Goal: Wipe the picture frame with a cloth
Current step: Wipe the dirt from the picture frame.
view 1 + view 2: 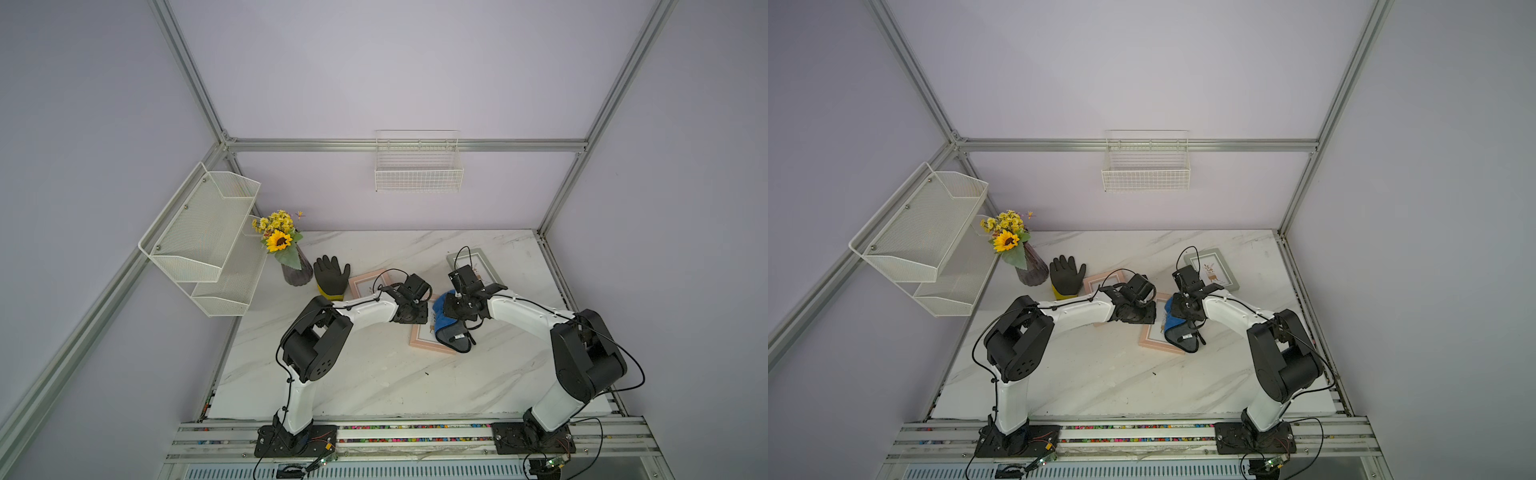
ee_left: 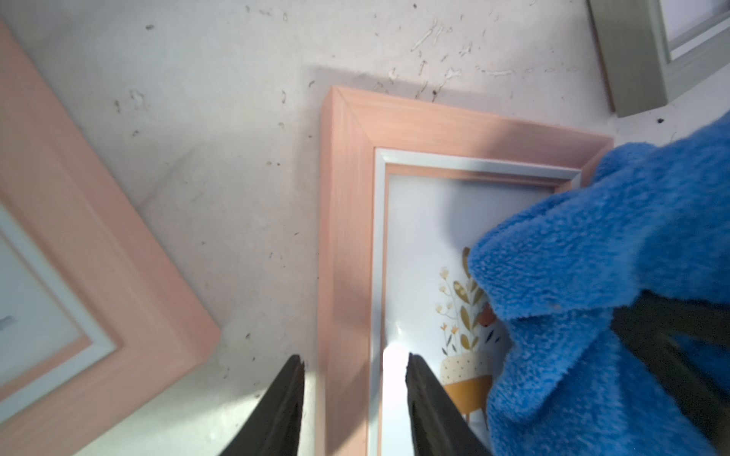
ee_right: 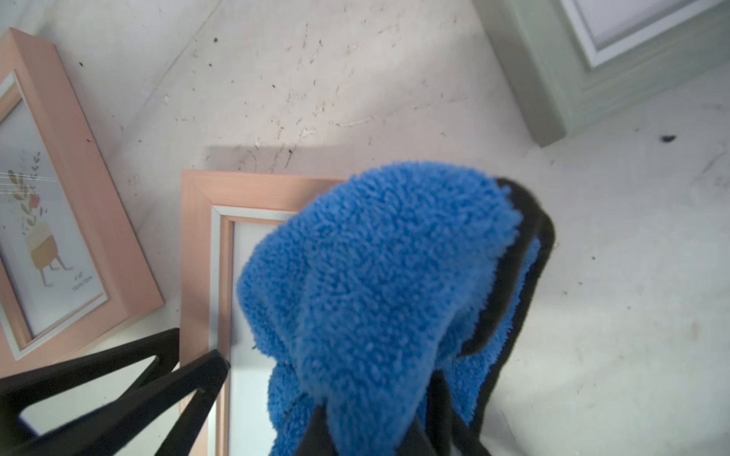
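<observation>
Marble counter [image 1: 374, 386] bore a pink frame [image 2: 347, 237]; right gripper [image 3: 375, 430] pinched the cloth [image 3: 375, 276] over it, left gripper [image 2: 355, 359] spread astride its rim.

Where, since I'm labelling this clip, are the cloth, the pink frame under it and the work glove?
cloth [image 3: 375, 256], right wrist view, on its bunched blue pile.
pink frame [image 2: 345, 237], left wrist view, on its pink side rail.
work glove [image 1: 331, 275], in a top view, on its black palm.
</observation>
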